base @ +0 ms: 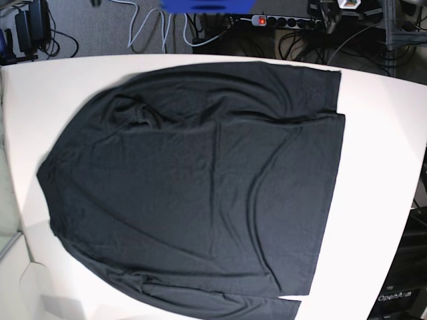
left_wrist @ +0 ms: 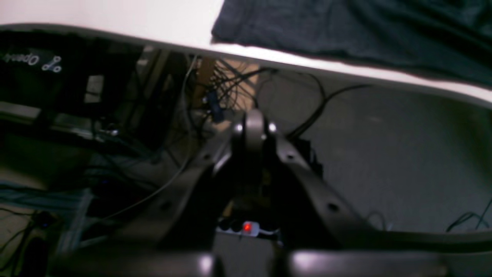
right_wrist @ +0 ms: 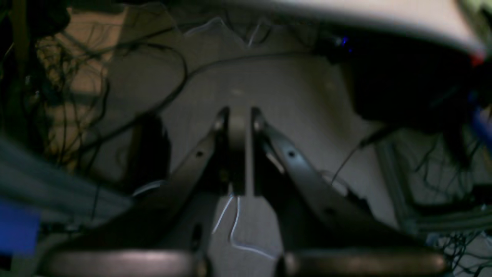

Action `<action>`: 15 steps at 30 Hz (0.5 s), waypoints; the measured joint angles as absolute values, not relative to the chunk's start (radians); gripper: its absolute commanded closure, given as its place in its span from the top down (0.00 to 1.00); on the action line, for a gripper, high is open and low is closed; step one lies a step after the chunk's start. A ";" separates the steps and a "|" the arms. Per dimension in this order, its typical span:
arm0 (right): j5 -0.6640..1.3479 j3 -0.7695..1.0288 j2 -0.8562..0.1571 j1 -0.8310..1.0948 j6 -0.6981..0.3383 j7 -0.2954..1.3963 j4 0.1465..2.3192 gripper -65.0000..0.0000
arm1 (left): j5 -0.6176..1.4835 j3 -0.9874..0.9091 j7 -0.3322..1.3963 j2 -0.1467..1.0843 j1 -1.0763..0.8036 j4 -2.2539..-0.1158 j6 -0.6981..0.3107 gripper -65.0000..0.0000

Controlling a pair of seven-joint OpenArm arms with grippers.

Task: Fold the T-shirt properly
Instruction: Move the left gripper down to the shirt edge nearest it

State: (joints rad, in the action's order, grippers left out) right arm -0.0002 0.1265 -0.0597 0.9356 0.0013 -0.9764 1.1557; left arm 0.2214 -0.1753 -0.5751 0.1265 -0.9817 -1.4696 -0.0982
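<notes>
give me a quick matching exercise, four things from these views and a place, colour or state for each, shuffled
Things:
1. T-shirt
2. table
3. left pincer
4. power strip light

Descriptions:
A. white
B. glowing red, down on the floor
C. black, spread out flat
D. shut, below the table's edge

Pairs: 1-C, 2-A, 3-D, 4-B

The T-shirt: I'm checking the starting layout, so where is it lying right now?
In the base view the T-shirt lies spread across the middle of the white table; the left wrist view shows one corner near the table's edge.
</notes>
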 measured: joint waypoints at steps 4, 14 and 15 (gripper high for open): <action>-0.002 0.133 -0.055 0.974 0.001 -0.857 1.317 0.00 | 0.218 -0.173 -0.520 0.121 -1.007 -1.568 -0.102 0.00; 0.001 0.141 -0.055 0.985 -0.002 -0.607 1.596 0.00 | 0.226 -0.235 -0.407 0.121 -1.018 -1.670 -0.092 0.00; 0.001 0.141 -0.055 0.984 -0.002 -0.583 1.619 0.00 | 0.226 -0.245 -0.382 0.121 -1.013 -1.683 -0.091 0.00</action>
State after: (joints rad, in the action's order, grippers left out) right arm 0.0013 0.1413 -0.0551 0.9844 -0.0017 -0.5835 1.6188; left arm 0.2260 -0.2455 -0.3824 0.1211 -1.0126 -1.6833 -0.0910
